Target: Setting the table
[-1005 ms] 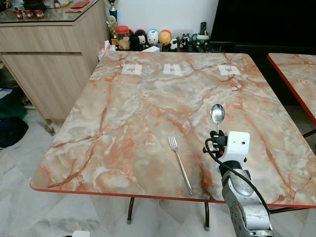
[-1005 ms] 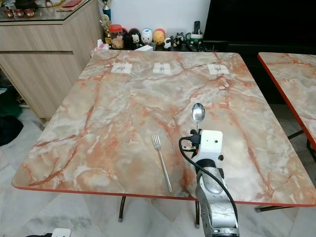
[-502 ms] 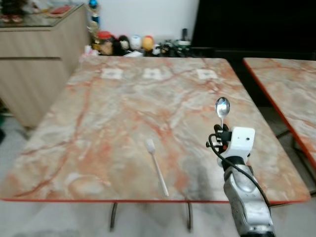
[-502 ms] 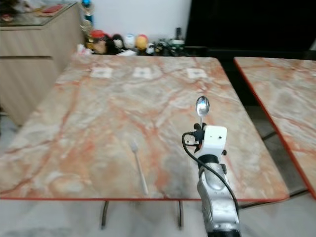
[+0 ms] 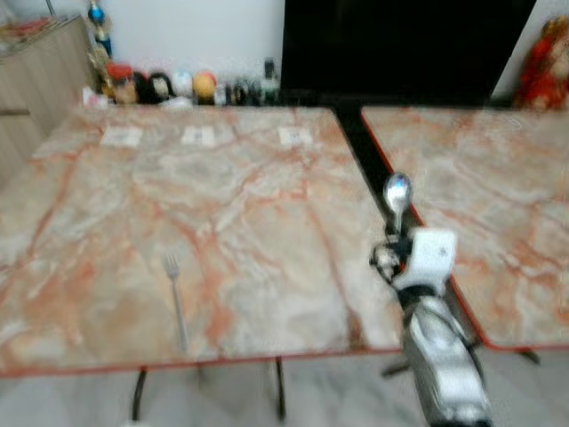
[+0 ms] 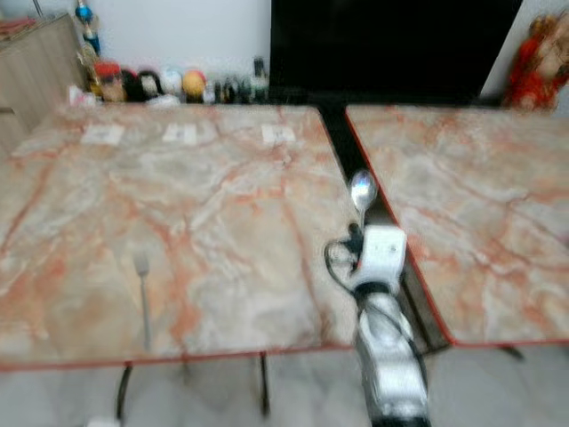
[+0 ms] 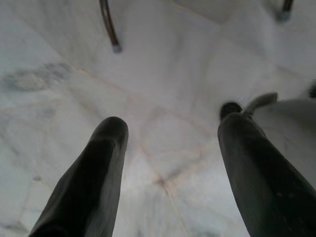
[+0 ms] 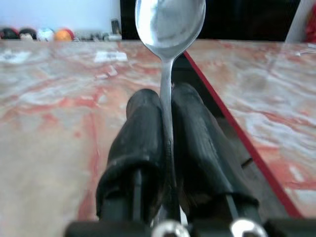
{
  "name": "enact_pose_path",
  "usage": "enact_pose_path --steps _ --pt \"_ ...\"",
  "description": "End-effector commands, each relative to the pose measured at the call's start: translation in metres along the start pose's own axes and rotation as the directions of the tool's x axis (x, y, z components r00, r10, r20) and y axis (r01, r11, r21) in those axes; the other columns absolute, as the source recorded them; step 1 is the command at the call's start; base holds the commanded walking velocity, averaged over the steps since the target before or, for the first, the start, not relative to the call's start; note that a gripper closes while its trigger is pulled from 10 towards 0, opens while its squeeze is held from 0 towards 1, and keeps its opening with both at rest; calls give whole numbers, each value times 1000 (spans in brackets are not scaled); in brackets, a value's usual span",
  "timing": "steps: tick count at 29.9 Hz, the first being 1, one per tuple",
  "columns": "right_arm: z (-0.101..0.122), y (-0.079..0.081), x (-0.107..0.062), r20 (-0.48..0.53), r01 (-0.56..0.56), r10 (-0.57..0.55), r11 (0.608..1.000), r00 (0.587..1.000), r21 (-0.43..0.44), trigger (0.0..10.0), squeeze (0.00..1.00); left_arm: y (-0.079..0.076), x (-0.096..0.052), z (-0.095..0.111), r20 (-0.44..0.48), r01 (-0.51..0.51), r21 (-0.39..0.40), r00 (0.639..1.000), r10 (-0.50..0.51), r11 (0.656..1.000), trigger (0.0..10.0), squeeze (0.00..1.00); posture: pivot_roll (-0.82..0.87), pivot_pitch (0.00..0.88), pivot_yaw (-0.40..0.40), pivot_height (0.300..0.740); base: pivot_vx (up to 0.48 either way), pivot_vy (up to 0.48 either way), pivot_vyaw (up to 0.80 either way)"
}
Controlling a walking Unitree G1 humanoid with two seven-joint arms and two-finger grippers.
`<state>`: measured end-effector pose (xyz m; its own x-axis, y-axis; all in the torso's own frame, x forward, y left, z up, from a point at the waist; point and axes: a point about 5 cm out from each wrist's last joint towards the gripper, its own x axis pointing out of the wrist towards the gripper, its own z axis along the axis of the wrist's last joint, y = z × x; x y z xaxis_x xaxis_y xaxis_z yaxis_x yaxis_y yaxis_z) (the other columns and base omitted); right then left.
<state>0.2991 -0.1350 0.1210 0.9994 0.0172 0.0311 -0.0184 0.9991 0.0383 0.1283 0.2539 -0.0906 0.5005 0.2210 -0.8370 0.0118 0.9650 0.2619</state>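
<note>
Blurred fork; spoon handle hidden.

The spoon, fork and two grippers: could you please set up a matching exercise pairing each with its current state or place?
Things:
1. spoon
2. fork
3. left gripper
4. right gripper

States:
A. open, hanging above the floor
B. lying flat on the marble table
C. held upright, bowl up
D. shut on a thin handle

Pairs: 1-C, 2-B, 3-A, 4-D
</note>
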Motion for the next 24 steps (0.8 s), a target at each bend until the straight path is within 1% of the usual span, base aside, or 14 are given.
enact_pose_path --steps 1,4,7,12,15,18,21,24 --pt "5 -9 2 20 38 -38 999 999 -12 10000 0 -5 0 -1 -18 5 -8 1000 -5 1000 10000 0 -76 7 -14 740 0 -480 0" --pt "8 -8 4 38 45 -44 999 998 -6 10000 0 -5 0 -1 -19 4 -8 1000 -4 1000 10000 0 -80 11 -6 740 0 -480 0" --pt "9 -8 5 44 50 -49 999 998 -7 10000 0 2 -1 -7 -25 -5 -10 1000 4 1000 10000 0 -83 14 1 740 0 -480 0" --pt "11 -12 6 54 71 -71 997 996 -6 10000 0 18 -5 -16 -35 -22 -12 999 21 1000 10000 0 -87 16 10 740 0 -480 0" --pt "11 -14 7 56 79 -79 997 995 -5 10000 0 19 -5 -16 -34 -23 -12 999 22 1000 10000 0 -88 15 11 740 0 -480 0" --pt "13 -15 9 66 88 -87 996 994 -8 10000 0 14 -3 -11 -25 -18 -12 1000 17 1000 10000 0 -89 15 11 740 0 -480 0" --pt "15 -16 9 75 90 -89 996 993 -9 10000 0 4 -1 -5 -15 -8 -13 1000 8 1000 10000 0 -89 15 8 740 0 -480 0" --pt "16 -16 10 79 98 -97 995 992 -11 10000 0 0 0 -2 -10 -3 -17 1000 3 1000 10000 0 -89 16 6 740 0 -480 0"
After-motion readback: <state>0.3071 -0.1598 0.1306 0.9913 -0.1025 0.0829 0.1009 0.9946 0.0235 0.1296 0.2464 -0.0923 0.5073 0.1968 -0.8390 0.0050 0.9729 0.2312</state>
